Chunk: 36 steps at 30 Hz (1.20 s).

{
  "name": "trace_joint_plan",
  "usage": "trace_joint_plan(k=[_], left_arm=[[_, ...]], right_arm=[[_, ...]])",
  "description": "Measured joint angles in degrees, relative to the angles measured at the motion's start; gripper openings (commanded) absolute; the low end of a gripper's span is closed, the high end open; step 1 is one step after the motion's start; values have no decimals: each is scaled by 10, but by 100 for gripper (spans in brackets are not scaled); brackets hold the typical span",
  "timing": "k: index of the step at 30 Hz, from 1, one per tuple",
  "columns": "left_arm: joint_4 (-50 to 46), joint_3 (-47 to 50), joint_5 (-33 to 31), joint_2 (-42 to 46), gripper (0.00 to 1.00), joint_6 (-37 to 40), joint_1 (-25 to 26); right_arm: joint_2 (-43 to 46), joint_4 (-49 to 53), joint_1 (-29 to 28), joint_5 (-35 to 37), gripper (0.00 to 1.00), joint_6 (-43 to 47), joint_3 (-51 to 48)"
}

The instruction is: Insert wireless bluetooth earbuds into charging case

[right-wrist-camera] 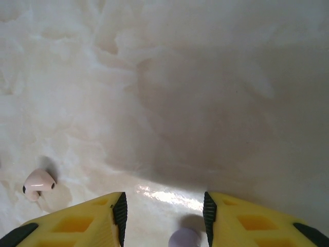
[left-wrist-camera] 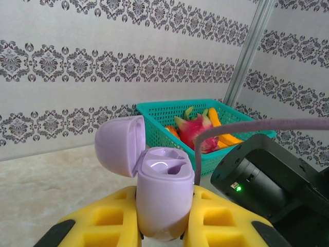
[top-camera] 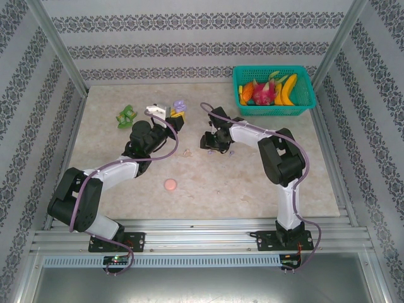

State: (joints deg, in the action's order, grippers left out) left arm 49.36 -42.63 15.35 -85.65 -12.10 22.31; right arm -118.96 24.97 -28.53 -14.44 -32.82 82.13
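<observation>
arms (top-camera: 287, 211): white-black | cables (left-wrist-camera: 257, 125): lilac | gripper fingers (right-wrist-camera: 77, 224): yellow, black pads

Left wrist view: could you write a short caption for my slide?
Left gripper holds the open lilac charging case upright, fruit basket behind.

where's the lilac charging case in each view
top external: lilac charging case upper centre, held by the left gripper.
left wrist: bottom centre, lid open, clamped.
right wrist: looks at the tabletop and a pink-beige earbud.
shared landmark: teal basket, right of the case in top external and left wrist.
</observation>
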Motion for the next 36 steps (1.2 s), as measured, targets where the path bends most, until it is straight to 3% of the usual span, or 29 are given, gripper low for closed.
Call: trace_joint_plan(k=[14, 24, 29, 36], left_arm=[[0, 0, 0, 0, 0, -4, 0], [1, 0, 0, 5, 0, -4, -2], [2, 0, -2, 5, 0, -4, -3], [2, 0, -2, 5, 0, -4, -3]], right_arm=[[73, -11, -43, 3, 46, -21, -99], [169, 20, -47, 107, 48, -149, -120], [147, 25, -47, 116, 48, -190, -94], [66, 27, -44, 102, 48, -172, -5]])
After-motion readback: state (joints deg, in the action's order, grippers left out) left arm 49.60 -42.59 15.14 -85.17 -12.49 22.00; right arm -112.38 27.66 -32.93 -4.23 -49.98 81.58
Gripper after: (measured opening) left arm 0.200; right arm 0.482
